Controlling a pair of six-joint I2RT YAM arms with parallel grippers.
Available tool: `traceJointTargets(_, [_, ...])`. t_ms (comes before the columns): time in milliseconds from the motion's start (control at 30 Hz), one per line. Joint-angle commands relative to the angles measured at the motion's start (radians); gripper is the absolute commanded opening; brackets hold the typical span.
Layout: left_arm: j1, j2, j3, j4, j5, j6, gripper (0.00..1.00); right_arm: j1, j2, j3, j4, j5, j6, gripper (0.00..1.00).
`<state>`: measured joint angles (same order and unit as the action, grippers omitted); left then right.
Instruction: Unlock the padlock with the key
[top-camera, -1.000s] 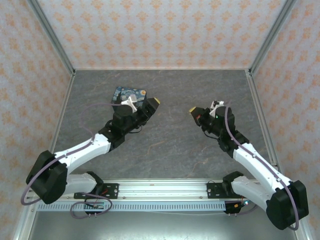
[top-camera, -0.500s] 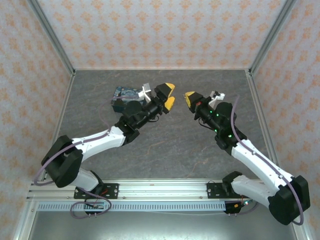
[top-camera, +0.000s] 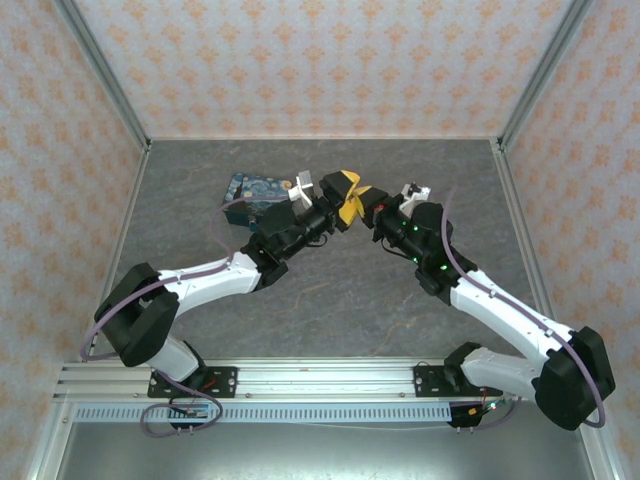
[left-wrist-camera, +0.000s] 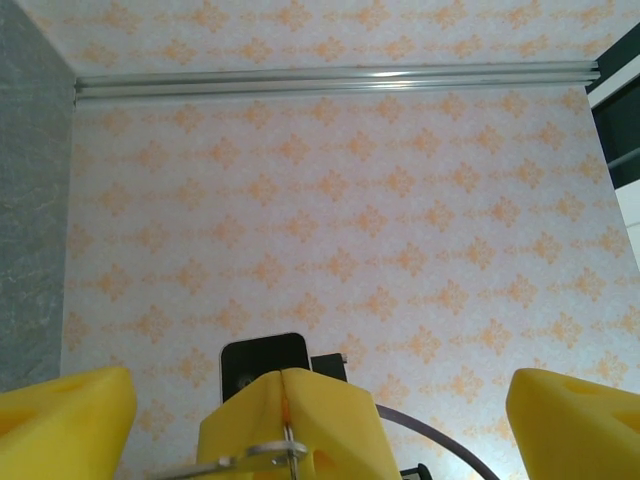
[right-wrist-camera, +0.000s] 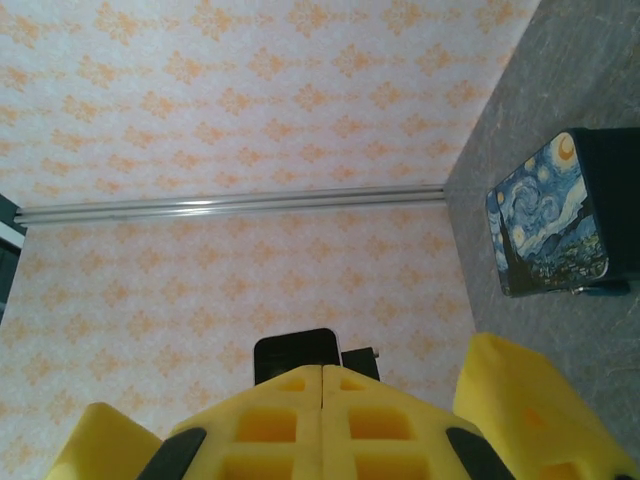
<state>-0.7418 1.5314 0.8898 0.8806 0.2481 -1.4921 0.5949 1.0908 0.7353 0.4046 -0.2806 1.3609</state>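
Observation:
My right gripper is shut, its yellow fingers pressed together. In the left wrist view a thin silvery metal piece, the key, is pinched in the seam of those shut fingers. My left gripper is wide open, facing the right one above the table's middle. Its fingertips stand on either side of the right gripper's tip without touching it. A small teal sliver, the padlock, peeks out at the lower edge of the painted tin. Too little of it shows to tell how it stands.
The blue Starry-Night tin lies on the grey table at the back left, just behind the left arm's wrist. Patterned walls and aluminium posts enclose the table on three sides.
Both arms have swung inward and met over the middle. The left gripper left the tin and now straddles the right gripper's shut tip.

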Motion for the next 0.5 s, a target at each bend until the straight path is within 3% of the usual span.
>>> traceJointTargets(0, [-0.004, -0.029, 0.019, 0.037, -0.017, 0.003, 0.92, 0.005, -0.039, 0.010, -0.032, 0.053, -0.020, 0.00])
traceJointTargets(200, [-0.004, -0.027, 0.024, 0.025, -0.013, 0.000, 0.82, 0.004, -0.068, 0.001, -0.098, 0.095, -0.045, 0.00])
traceJointTargets(467, [-0.004, -0.020, 0.026, 0.011, -0.002, -0.003, 0.77, 0.005, -0.068, -0.005, -0.118, 0.117, -0.052, 0.00])
